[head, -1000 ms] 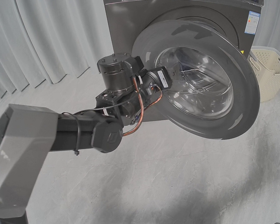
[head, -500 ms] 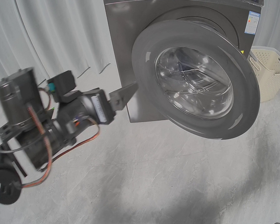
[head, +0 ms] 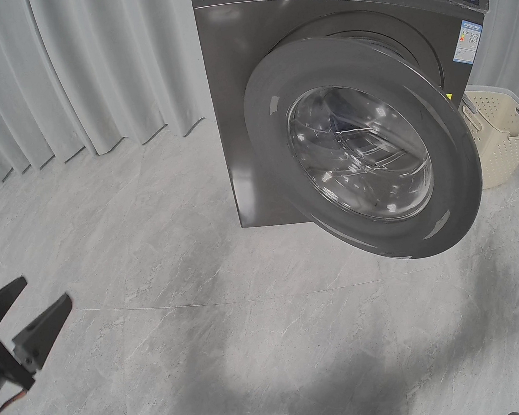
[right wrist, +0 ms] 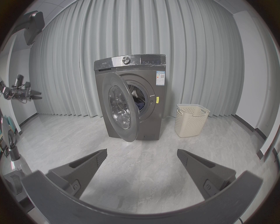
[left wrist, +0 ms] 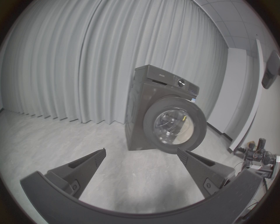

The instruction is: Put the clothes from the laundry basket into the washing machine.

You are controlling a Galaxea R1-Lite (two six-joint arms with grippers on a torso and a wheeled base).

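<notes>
Left claw (head: 44, 289) is hanging low, jaws spread wide, gripping nothing. Right claw (right wrist: 141, 151) is matching it: wide open, empty. Dark grey front-loading washing machine (head: 240, 62) is sitting well ahead of both. Its round glass door (head: 459, 191) is standing half open, shielding the drum from the left claw's side. Cream perforated plastic laundry basket (head: 504, 147) is sitting just beside the machine, well ahead of the right claw. Dark clothes (right wrist: 140, 104) are showing inside the drum; basket contents are hidden. My read: right claw should be fetching. Drop in over the rim, pinch fabric only, feed past the door's open edge.
</notes>
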